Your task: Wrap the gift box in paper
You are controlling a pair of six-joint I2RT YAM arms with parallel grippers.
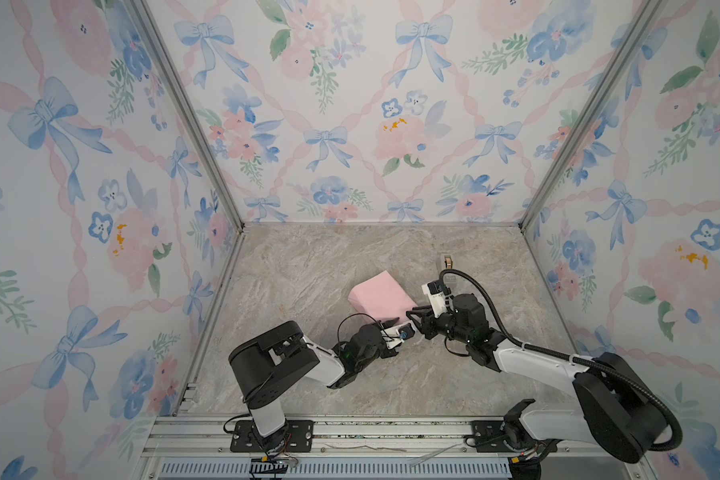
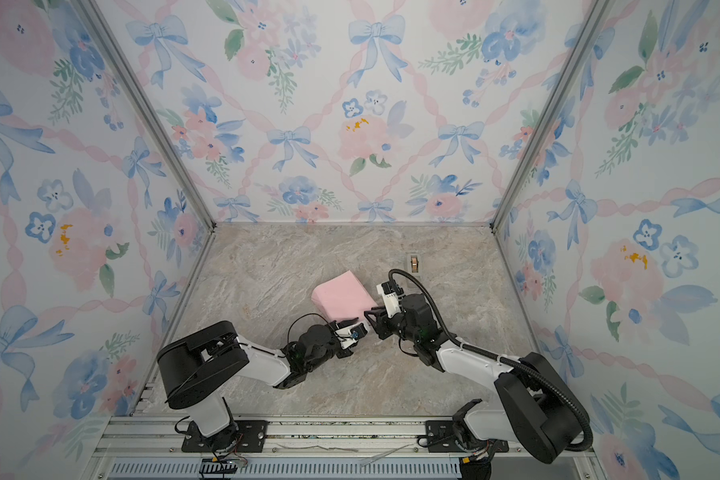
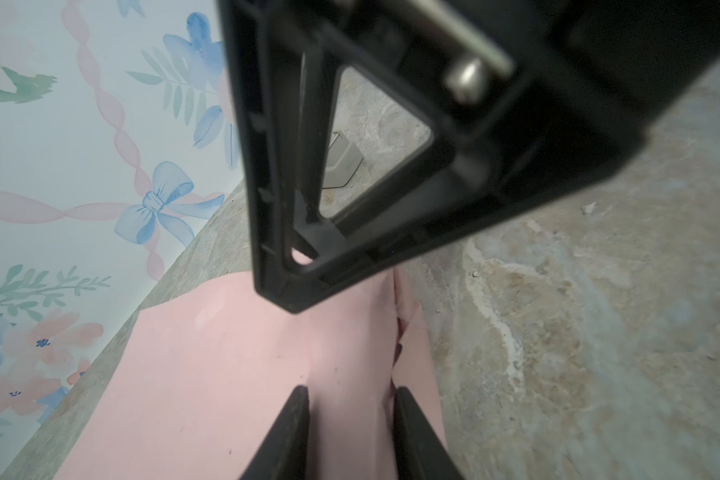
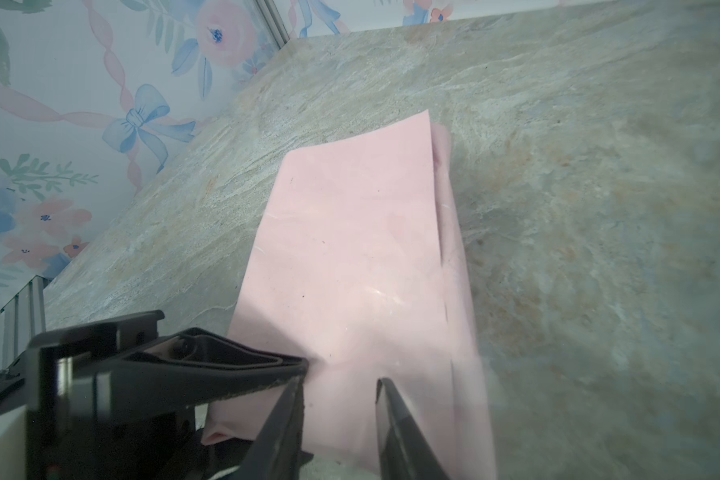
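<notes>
- The paper (image 1: pixel 381 297), pale pink face out, lies folded into a boxy bundle mid-table in both top views.
- Our left gripper (image 3: pixel 350 395) has its tips against the bundle's near end, jaws part-way apart. We cannot tell whether they pinch a fold.
- Our right gripper (image 4: pixel 339 386) meets the bundle's near right corner, jaws apart with nothing clamped.
- A beige tape dispenser (image 1: pixel 447 262) stands behind the right arm on the marble-patterned table (image 1: pixel 308 257).
</notes>
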